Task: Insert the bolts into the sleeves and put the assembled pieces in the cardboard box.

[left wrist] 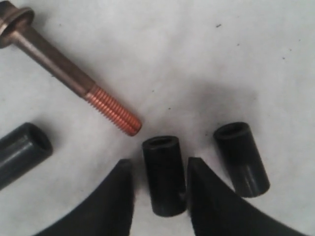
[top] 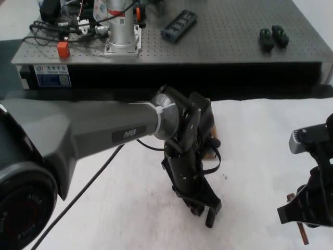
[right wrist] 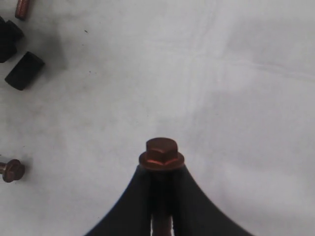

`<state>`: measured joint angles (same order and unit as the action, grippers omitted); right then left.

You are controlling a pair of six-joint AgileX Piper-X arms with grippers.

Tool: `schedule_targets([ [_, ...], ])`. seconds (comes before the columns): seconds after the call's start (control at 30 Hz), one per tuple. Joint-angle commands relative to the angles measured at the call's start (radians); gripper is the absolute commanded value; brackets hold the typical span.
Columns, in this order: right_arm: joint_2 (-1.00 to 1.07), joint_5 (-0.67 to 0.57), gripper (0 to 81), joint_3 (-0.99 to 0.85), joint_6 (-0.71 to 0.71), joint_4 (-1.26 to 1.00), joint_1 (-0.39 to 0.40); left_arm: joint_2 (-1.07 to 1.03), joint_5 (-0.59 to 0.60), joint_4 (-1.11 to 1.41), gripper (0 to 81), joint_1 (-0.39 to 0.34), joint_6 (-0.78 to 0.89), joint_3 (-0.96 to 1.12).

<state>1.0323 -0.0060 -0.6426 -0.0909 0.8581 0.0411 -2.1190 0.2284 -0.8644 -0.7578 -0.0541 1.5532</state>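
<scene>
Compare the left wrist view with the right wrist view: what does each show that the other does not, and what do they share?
Left wrist view, not the right: the left gripper open around a black sleeve, with a long bolt lying whole nearby. Right wrist view, not the left: the right gripper shut on a held bolt, its hexagonal head past the fingertips. Both: the white cloth, with loose sleeves and a loose bolt lying on it.

White cloth laid across foreground. Perforated metal table set behind; cables, orange block, metal post noted there.
</scene>
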Motion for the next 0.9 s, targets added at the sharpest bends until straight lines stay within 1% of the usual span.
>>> schedule_targets([
  [0.0, -0.010, -0.011, 3.8, 0.000, 0.008, -0.002, -0.003, -0.024, -0.008, -0.008, 12.0, -0.002, -0.014, 0.007],
  [0.03, -0.010, -0.011, 3.8, 0.000, 0.008, -0.002, -0.003, -0.021, -0.008, -0.004, 4.3, -0.002, -0.014, 0.008],
  [0.07, -0.010, -0.011, 3.8, 0.000, 0.008, -0.002, -0.003, -0.015, -0.008, -0.003, 0.8, -0.002, -0.014, 0.011],
  [0.17, -0.010, -0.025, 3.8, 0.000, 0.008, -0.021, -0.003, 0.022, -0.008, -0.001, 0.5, -0.002, -0.015, 0.011],
  [0.23, -0.016, -0.108, 3.8, 0.000, 0.008, -0.066, -0.003, 0.077, -0.001, -0.002, 0.6, 0.009, 0.001, -0.001],
  [0.3, -0.026, -0.227, 3.8, 0.000, 0.058, -0.140, -0.003, 0.151, 0.037, 0.037, 0.6, 0.026, 0.034, -0.051],
  [0.4, -0.032, -0.424, 3.8, 0.003, 0.187, -0.327, -0.001, 0.326, 0.094, 0.232, 0.6, 0.042, 0.101, -0.227],
  [0.43, -0.032, -0.467, 3.8, 0.005, 0.239, -0.405, 0.007, 0.390, 0.112, 0.324, 0.6, 0.043, 0.126, -0.305],
  [0.5, -0.032, -0.511, 3.8, 0.019, 0.340, -0.573, 0.032, 0.497, 0.174, 0.508, 0.6, 0.043, 0.173, -0.459],
  [0.6, -0.032, -0.529, 3.8, 0.046, 0.505, -0.858, 0.085, 0.635, 0.287, 0.746, 0.6, 0.043, 0.251, -0.635],
  [0.67, -0.032, -0.528, 3.8, 0.058, 0.571, -1.004, 0.122, 0.709, 0.312, 0.884, 0.6, 0.043, 0.323, -0.718],
  [0.77, -0.029, -0.528, 3.8, 0.058, 0.616, -1.107, 0.162, 0.780, 0.344, 1.060, 0.6, 0.043, 0.372, -0.808],
  [0.87, -0.029, -0.525, 3.8, 0.058, 0.633, -1.117, 0.171, 0.810, 0.359, 1.106, 0.6, 0.043, 0.378, -0.833],
])
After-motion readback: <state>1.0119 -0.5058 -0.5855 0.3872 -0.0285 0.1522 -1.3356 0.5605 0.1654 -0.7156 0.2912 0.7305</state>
